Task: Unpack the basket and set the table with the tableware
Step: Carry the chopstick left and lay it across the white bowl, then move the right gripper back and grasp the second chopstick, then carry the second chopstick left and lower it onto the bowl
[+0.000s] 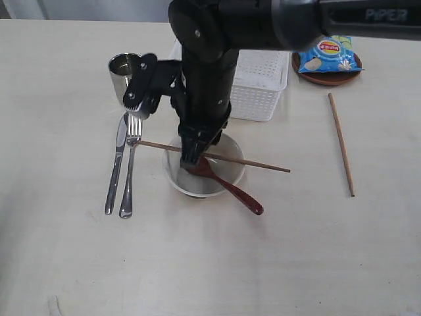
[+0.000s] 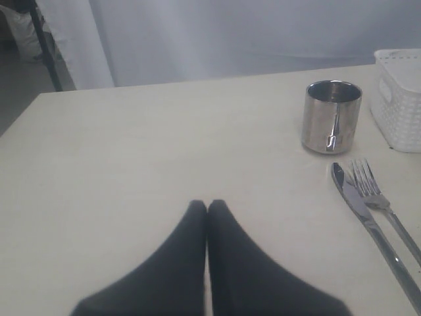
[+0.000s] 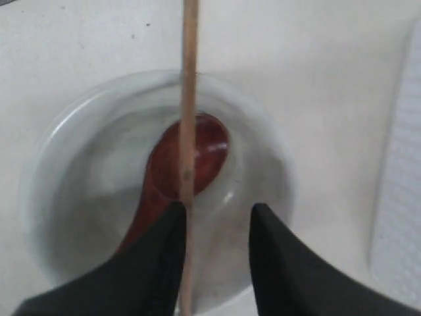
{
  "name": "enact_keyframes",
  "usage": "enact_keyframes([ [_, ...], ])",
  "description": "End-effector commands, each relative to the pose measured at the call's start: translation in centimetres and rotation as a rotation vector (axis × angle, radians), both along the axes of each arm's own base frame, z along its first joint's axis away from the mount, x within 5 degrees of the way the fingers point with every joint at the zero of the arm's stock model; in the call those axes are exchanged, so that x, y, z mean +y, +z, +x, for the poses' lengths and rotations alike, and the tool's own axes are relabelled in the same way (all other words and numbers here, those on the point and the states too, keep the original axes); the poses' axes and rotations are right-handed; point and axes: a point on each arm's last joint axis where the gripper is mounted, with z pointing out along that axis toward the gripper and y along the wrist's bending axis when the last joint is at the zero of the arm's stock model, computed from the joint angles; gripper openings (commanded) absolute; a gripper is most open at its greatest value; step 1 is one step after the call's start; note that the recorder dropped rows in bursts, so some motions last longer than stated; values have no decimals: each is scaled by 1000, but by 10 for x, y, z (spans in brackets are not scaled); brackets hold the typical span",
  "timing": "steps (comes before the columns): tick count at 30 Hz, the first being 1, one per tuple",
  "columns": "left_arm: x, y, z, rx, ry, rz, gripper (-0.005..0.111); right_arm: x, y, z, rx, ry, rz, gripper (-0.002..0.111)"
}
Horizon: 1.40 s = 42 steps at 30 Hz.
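My right gripper (image 1: 191, 158) (image 3: 217, 212) hangs open just over the pale cream bowl (image 1: 176, 179) (image 3: 72, 151). One brown chopstick (image 1: 258, 164) (image 3: 189, 99) lies across the bowl's rim, beside one finger. The dark red-brown spoon (image 1: 238, 193) (image 3: 204, 148) rests with its head in the bowl. A second chopstick (image 1: 341, 145) lies on the table (image 1: 296, 257) to the right. Knife (image 1: 116, 164) (image 2: 355, 201) and fork (image 1: 129, 172) (image 2: 371, 191) lie side by side left of the bowl, the steel cup (image 1: 122, 74) (image 2: 331, 116) behind them. My left gripper (image 2: 208, 205) is shut and empty over bare table.
The white basket (image 1: 264, 82) (image 2: 399, 99) stands behind the bowl, partly hidden by the right arm. A blue chip bag (image 1: 329, 54) sits on the small brown plate (image 1: 329, 79) at the back right. The left arm does not show in the exterior view.
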Motion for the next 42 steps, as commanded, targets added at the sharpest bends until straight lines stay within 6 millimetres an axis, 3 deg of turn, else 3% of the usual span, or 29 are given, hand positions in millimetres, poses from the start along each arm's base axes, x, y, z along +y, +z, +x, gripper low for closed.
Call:
enact_keyframes([
  [1,0,-1,0,0,-4,2,0,-22,45,10,-127,-135,67,32],
  [6,0,-1,0,0,-5,-7,0,-74,71,39,-170,-416,136,32],
  [10,0,-1,0,0,-5,-7,0,-138,65,71,-144,-783,172,32],
  [15,0,-1,0,0,-5,-7,0,-203,21,81,-72,-1090,222,32],
  [16,0,-1,0,0,-5,-7,0,-224,0,81,-41,-1180,254,32],
  [18,0,-1,0,0,-5,-7,0,-245,-25,80,12,-1271,278,32],
  [27,0,-1,0,0,-5,-7,0,-246,-76,88,91,-1275,234,32],
  [35,0,-1,0,0,-5,-7,0,-246,-94,89,114,-1279,212,32],
  [37,0,-1,0,0,-5,-7,0,-246,-94,90,112,-1279,213,25],
  [40,0,-1,0,0,-5,-7,0,-246,-94,90,112,-1279,213,4],
  [42,0,-1,0,0,-5,-7,0,-246,-93,89,115,-1279,211,-1],
])
